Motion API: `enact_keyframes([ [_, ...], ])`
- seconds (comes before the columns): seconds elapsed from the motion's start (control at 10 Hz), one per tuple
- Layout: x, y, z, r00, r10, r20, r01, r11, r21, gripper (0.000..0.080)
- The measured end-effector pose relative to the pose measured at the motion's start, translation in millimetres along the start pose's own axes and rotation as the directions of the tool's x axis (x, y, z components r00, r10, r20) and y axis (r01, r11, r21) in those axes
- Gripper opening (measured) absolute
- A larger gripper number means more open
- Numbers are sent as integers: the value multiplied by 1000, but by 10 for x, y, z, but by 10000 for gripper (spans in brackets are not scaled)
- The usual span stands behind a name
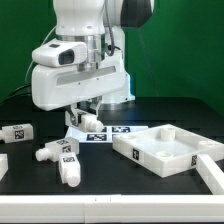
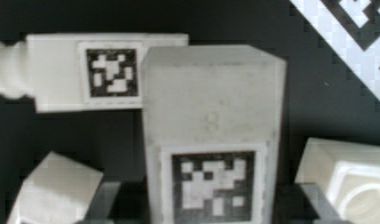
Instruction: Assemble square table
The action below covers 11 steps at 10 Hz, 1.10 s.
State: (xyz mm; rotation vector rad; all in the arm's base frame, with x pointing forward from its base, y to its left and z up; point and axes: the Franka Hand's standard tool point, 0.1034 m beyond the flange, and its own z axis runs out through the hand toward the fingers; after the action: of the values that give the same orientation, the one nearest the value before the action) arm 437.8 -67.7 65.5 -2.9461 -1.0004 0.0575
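The white square tabletop (image 1: 165,148) lies flat on the black table at the exterior view's right. My gripper (image 1: 86,112) hangs low over the table to its left, shut on a white leg (image 1: 88,120). In the wrist view that leg (image 2: 213,110) runs straight between the dark fingers (image 2: 102,200), its tag close to the gripper (image 2: 208,202). A second leg (image 2: 89,70) lies crosswise just beyond the held leg's far end. Two more legs lie loose: one at the far left (image 1: 18,131) and one near the front (image 1: 58,150) (image 1: 70,171).
The marker board (image 1: 108,131) lies flat under and behind the gripper, its corner showing in the wrist view (image 2: 356,25). White blocks sit at the table's edges (image 1: 212,175) (image 1: 3,165). A green curtain hangs behind the arm's base.
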Motion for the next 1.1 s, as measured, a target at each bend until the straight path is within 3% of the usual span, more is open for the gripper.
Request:
enact_keyframes([
  [0.2, -322, -328, 234, 996, 93, 14, -93, 996, 14, 284],
  [0.3, -404, -383, 332, 993, 113, 15, -114, 993, 13, 284],
  [0.5, -438, -359, 476, 990, 136, 29, -137, 990, 28, 284],
  [0.9, -428, -335, 482, 993, 115, 33, -116, 993, 33, 284],
  [1.1, -258, -340, 277, 992, 117, 41, -119, 992, 42, 569],
])
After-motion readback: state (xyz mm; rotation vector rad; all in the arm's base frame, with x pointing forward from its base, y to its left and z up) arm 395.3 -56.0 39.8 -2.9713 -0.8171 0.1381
